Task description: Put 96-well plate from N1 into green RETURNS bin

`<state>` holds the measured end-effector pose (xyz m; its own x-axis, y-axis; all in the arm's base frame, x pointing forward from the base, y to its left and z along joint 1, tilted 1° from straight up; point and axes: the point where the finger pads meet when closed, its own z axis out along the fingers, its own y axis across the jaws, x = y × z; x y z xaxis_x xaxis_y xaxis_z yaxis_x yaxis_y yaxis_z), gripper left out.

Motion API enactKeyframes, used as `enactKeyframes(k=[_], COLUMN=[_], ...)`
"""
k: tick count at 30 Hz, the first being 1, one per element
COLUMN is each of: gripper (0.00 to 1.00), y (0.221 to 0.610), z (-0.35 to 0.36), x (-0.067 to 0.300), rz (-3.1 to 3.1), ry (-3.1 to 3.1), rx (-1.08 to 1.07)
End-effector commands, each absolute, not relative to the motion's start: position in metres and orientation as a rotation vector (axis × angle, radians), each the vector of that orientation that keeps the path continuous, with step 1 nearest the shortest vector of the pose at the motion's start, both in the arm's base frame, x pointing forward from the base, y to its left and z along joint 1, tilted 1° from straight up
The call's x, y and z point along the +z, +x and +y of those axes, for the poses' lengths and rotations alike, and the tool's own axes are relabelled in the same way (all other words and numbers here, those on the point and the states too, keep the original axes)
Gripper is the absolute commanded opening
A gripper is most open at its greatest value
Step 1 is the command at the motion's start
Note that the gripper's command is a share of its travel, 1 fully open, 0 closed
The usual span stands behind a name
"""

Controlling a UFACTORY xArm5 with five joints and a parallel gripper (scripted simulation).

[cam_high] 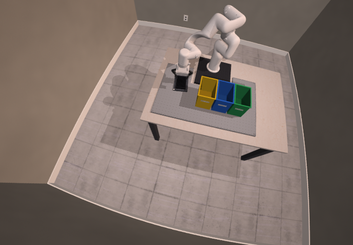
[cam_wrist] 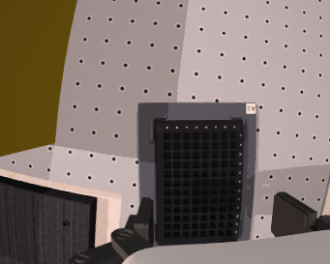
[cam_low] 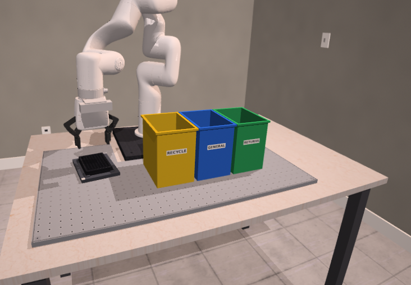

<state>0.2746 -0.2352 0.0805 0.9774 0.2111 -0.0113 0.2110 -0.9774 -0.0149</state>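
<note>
We count one gripper (cam_low: 91, 136), its jaws spread wide and holding nothing, hanging above the left part of the perforated board (cam_low: 137, 206). One black 96-well plate (cam_low: 95, 163) lies in one grey plate nest (cam_low: 83, 176), left of centre in the exterior view.

Bins: three, all upright in a touching row, one yellow bin (cam_low: 169, 153), one blue bin (cam_low: 214, 148), one green bin (cam_low: 248, 143). Only the exterior view lets us read RECYCLE, GENERAL, RETURNS. The wrist view best shows us the plate's well grid, low at centre frame, and a small tag on the nest's corner. The top view alone shows us the whole table (cam_high: 273, 115).
</note>
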Motion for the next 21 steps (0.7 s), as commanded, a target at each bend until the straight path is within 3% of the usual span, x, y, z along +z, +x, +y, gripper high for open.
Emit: enactKeyframes(k=[1,21], gripper=[1.0,1.0], y=[0.276,0.276], z=[-0.236,-0.235], x=[0.074,0.046], rz=[-0.332,-0.332], ry=[-3.113,-3.113], rx=[0.016,0.016])
